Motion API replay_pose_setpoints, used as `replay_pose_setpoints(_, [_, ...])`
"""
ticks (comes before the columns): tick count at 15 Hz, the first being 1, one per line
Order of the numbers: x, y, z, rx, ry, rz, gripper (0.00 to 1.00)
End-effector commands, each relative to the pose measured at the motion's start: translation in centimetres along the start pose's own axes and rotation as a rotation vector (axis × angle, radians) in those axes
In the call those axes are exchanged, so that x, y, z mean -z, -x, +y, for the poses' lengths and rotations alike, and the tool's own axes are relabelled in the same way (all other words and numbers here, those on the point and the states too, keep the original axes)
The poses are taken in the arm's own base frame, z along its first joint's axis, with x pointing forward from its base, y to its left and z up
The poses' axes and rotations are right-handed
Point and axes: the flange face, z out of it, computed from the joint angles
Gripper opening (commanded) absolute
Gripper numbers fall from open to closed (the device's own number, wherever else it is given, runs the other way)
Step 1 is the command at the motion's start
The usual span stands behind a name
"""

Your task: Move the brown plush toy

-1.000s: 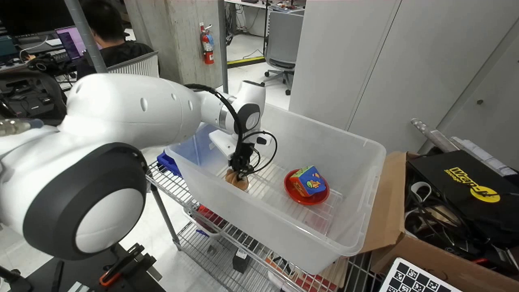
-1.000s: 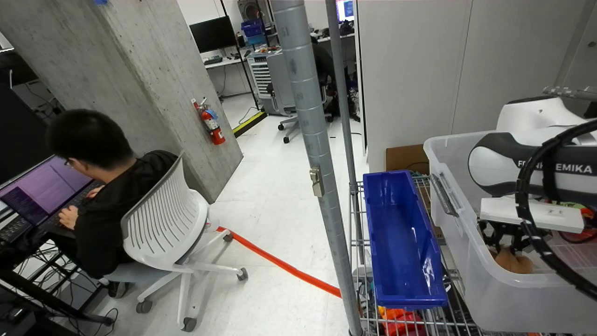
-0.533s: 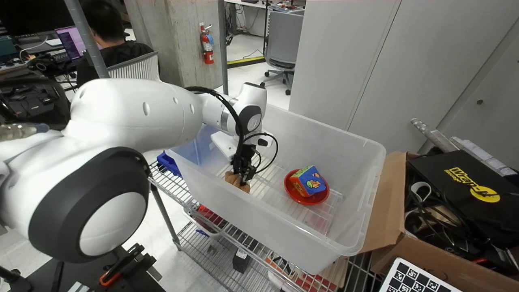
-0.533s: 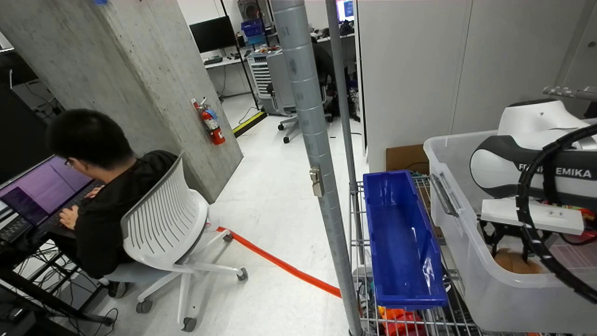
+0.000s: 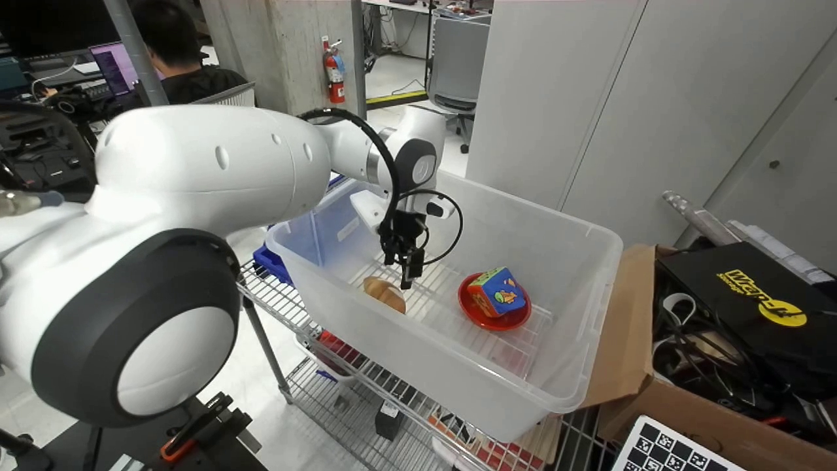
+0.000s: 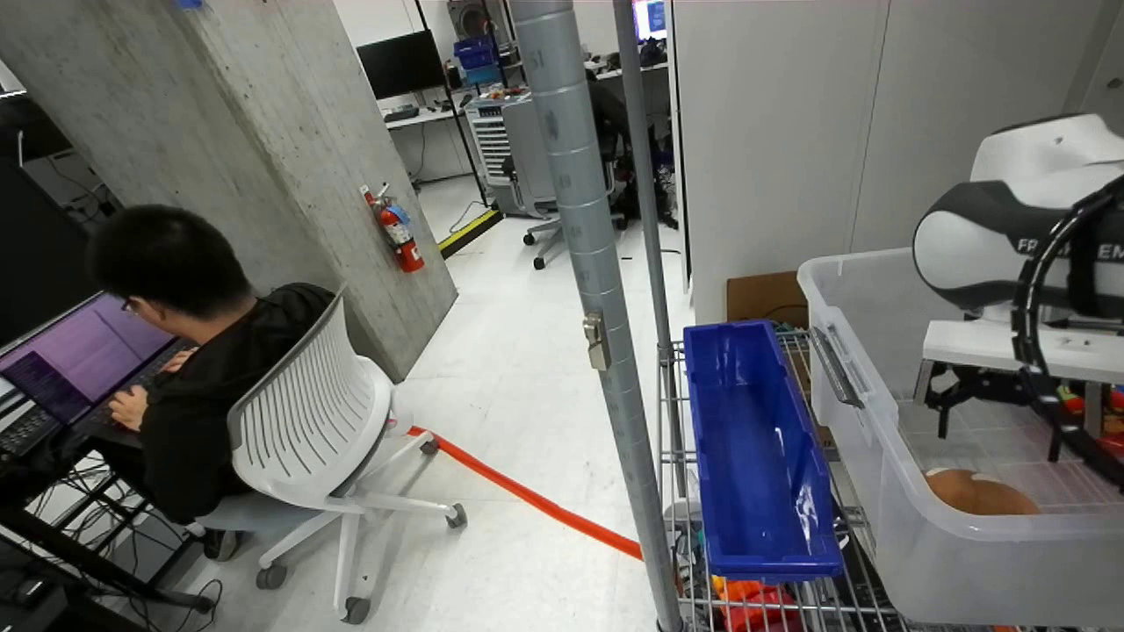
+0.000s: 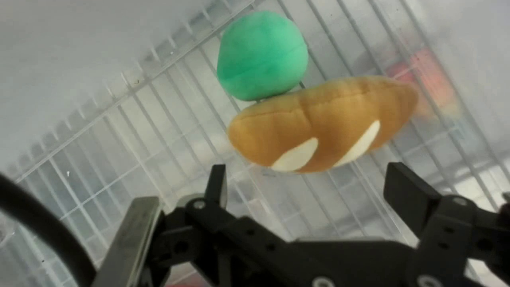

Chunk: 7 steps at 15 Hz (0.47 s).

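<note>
The brown plush toy point(image 7: 324, 123), an elongated bread-like shape with two pale stripes, lies on the floor of the clear bin. In both exterior views it rests close to the bin's near wall: brown plush toy point(image 5: 384, 294), brown plush toy point(image 6: 982, 493). My gripper point(image 7: 306, 171) is open wide, with nothing between its fingers. Seen from outside, the gripper point(image 6: 998, 441) hangs above the toy, apart from it. In the wrist view the toy sits just beyond the fingertips point(image 7: 217, 179).
A green round soft object point(image 7: 263, 56) lies beside the toy. Farther along the clear bin point(image 5: 458, 366), a red bowl point(image 5: 484, 322) holds a colourful cube point(image 5: 500, 292). The bin's walls rise around the gripper. A blue bin point(image 6: 760, 456) and a cardboard box point(image 5: 660, 399) stand outside.
The jaws have gone from closed around the toy to wide open. My gripper has risen off it, and the toy stays on the bin floor, lying flatter.
</note>
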Motion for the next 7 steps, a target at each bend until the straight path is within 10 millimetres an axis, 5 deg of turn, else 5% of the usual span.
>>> replay_pose_setpoints(1, [7.8,-0.6,2.1,-0.046,-0.100,0.052,1.00])
replay_pose_setpoints(3, [12.1,-0.9,4.3,-0.077,-0.131,0.076,1.00])
replay_pose_setpoints(4, [8.4,-1.1,2.5,-0.042,-0.095,0.083,1.00])
replay_pose_setpoints(7, [12.5,-1.1,4.6,-0.066,-0.128,0.101,1.00])
